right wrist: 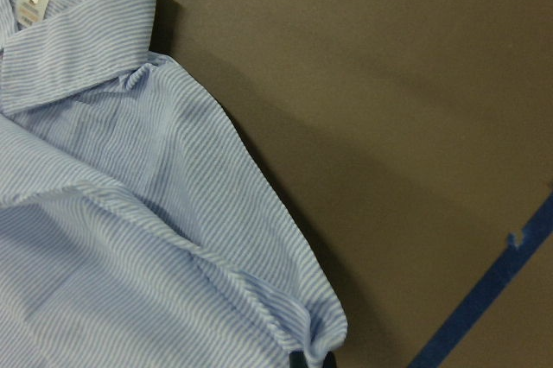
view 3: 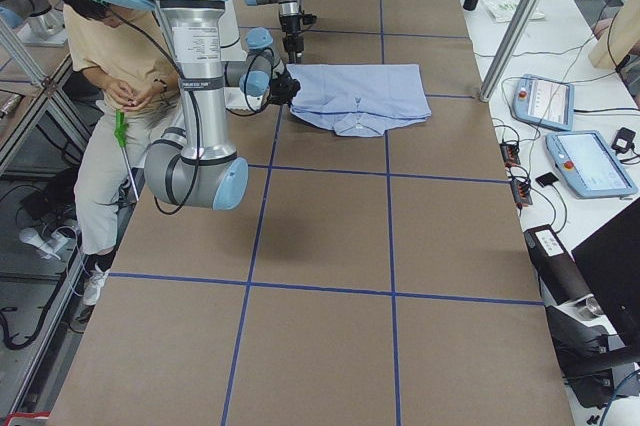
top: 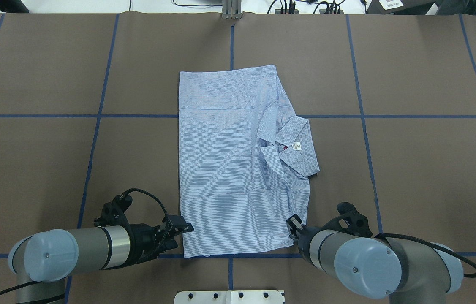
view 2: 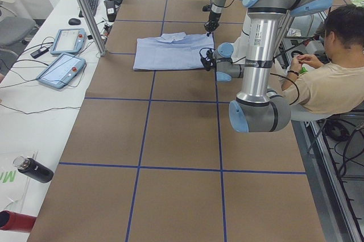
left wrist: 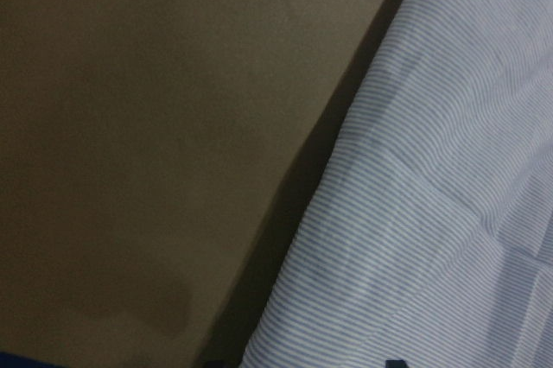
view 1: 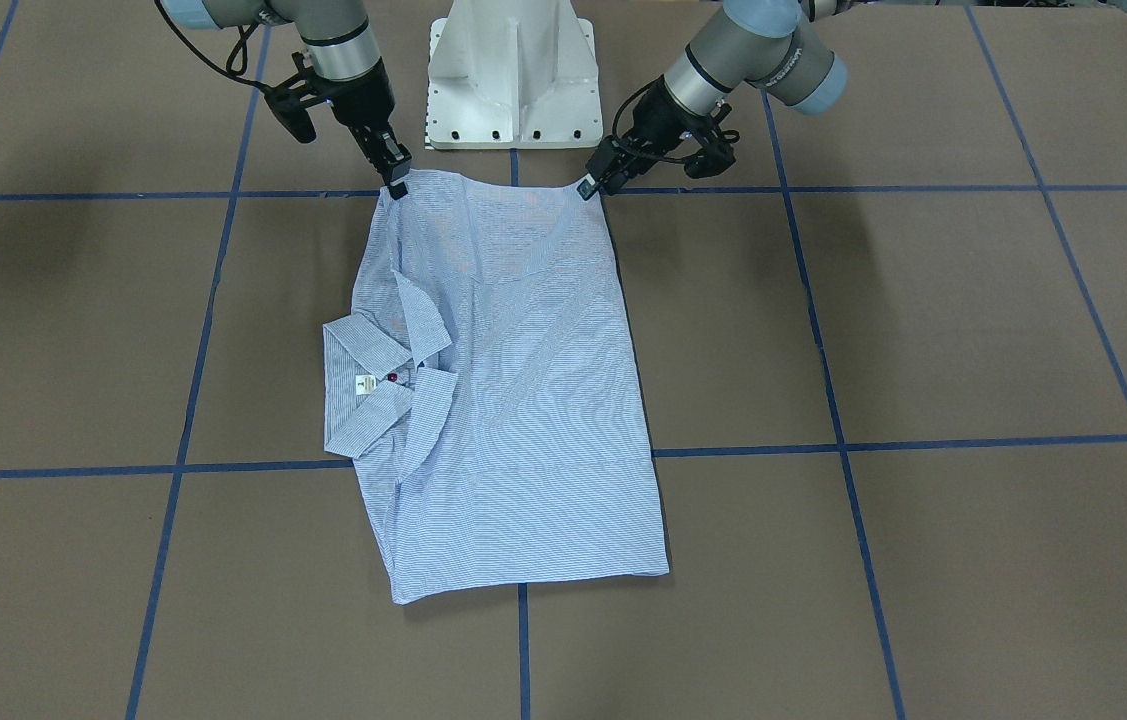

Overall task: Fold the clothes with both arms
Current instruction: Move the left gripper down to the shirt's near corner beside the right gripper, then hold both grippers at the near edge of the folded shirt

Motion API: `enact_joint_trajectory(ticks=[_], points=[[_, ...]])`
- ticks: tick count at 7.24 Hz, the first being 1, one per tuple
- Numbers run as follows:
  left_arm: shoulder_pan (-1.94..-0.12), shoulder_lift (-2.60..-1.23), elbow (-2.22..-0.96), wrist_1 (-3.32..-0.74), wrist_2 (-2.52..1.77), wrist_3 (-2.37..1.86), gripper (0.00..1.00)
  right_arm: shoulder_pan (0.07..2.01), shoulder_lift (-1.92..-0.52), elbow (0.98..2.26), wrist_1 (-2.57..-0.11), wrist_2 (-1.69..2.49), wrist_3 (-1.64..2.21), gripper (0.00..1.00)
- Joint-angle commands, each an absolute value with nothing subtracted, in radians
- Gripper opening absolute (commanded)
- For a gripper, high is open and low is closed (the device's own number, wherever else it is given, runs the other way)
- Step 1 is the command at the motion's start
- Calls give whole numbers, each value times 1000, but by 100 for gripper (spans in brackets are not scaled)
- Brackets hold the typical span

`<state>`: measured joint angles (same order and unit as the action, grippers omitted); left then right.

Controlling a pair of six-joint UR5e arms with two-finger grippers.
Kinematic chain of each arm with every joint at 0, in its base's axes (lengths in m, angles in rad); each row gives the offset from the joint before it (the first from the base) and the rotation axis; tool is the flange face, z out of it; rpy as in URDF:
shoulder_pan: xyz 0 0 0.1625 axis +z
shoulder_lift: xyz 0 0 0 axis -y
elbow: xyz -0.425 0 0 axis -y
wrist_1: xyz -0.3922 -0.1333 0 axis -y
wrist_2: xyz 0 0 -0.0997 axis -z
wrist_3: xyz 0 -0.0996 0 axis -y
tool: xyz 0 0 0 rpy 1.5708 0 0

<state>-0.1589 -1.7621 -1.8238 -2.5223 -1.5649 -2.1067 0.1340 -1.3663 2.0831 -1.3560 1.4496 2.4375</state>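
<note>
- Table [top: 411,169]: brown top, gridded with blue tape [top: 96,139].
- Shirt [top: 221,160]: folded into a tall rectangle at table centre and lying flat. Its near short edge is just in front of the white pedestal [top: 229,297].
- Left gripper [top: 182,226]: low at the shirt's near-left corner, touching or just beside the edge. The left wrist view shows only cloth edge and bare table, plus a sliver of dark fingertip. The jaws are well open and don't grip the cloth; I can't tell whether they are closing.
- Right gripper [top: 295,221]: at the shirt's near-right corner. In the right wrist view the fingers look pinched together on the curled corner, with cloth between them.
- Collar [top: 305,160]: sticks out past the shirt's right long edge, about mid-length, well away from both grippers.
- Neck label [top: 296,146]: white, inside the collar.
- Red button [top: 285,148]: just beside the label.
</note>
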Motion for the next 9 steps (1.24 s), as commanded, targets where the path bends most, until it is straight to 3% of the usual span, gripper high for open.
enact_joint_trajectory(ticks=[1,4,7,9], points=[[-144,-1763,-1821,-2522,-1565,-2108,64,133,-1365,2083,-1356,1450,2437,0],[-130,-1758,-1819,-2522,-1563,-2108,44,133,-1365,2083,-1356,1450,2437,0],[-130,-1756,-1821,-2522,-1557,-2108,3,133,-1365,2085,-1356,1450,2437,0],[-129,-1758,-1831,-2522,-1559,-2108,0,133,-1365,2085,-1356,1450,2437,0]])
